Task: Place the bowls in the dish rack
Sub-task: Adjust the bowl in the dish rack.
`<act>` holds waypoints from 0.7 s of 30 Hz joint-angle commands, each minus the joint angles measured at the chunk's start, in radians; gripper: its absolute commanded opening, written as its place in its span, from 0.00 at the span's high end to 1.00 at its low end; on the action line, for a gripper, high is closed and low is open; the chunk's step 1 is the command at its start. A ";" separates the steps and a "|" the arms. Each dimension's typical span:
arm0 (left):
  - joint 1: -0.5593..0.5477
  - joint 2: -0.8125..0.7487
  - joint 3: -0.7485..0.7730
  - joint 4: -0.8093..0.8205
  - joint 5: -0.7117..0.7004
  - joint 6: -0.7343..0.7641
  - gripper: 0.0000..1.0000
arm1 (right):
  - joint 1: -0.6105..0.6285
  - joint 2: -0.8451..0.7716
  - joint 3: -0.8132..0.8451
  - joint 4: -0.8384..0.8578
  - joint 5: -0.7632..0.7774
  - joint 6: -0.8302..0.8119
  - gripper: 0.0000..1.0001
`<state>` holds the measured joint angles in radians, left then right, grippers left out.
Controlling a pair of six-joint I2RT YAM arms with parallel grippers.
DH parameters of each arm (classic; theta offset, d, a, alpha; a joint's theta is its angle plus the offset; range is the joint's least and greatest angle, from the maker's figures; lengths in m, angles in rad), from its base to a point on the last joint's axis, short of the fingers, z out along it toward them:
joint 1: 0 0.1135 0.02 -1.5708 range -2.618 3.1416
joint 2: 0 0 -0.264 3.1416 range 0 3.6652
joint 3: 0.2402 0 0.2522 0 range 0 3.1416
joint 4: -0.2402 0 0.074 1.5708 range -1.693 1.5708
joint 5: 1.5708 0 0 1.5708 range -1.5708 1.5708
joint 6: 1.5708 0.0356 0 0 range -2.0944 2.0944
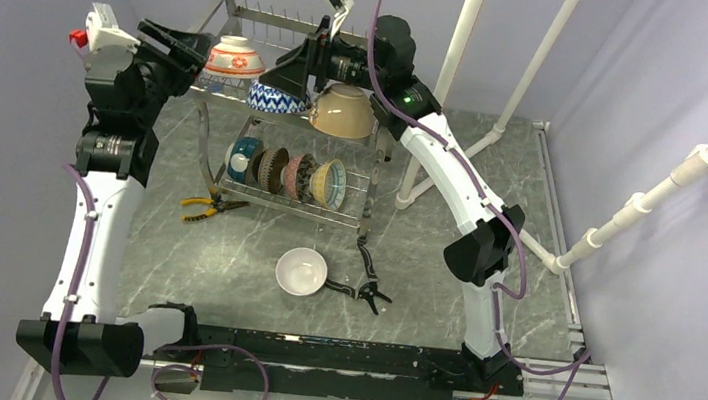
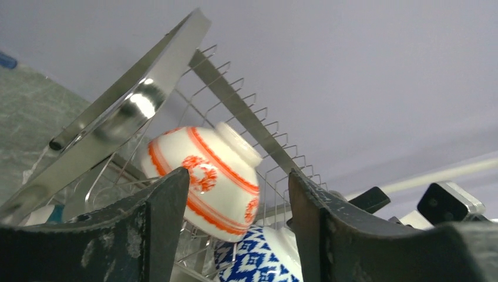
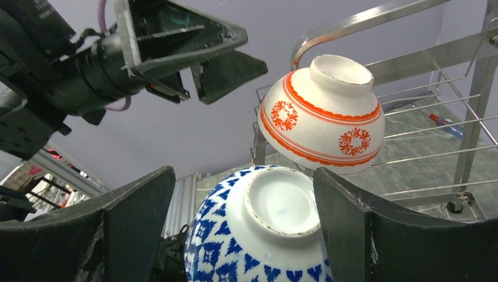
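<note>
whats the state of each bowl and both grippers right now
red-patterned bowl: upside down and tilted, top tier of the dish rack
blue zigzag bowl: upside down, top tier
tan bowl: mouth down, top tier
row of bowls: standing on edge, lower tier
white bowl: upright on the table, not racked
left gripper: open, holding nothing
right gripper: open, straddling the blue zigzag bowl
</note>
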<state>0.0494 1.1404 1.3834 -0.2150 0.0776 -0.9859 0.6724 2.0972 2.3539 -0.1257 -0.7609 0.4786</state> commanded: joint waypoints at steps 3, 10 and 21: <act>0.004 0.047 0.199 -0.083 0.106 0.232 0.25 | 0.008 -0.063 -0.014 0.047 0.019 -0.030 0.09; 0.004 0.132 0.418 -0.271 0.079 0.533 0.13 | 0.006 -0.109 -0.019 0.032 0.043 -0.053 0.09; -0.019 0.361 0.727 -0.535 0.150 0.750 0.11 | 0.004 -0.247 -0.088 -0.014 0.122 -0.126 0.08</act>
<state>0.0479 1.4441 2.0174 -0.6304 0.1875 -0.3527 0.6731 1.9541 2.2864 -0.1387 -0.6819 0.4065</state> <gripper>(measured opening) 0.881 0.916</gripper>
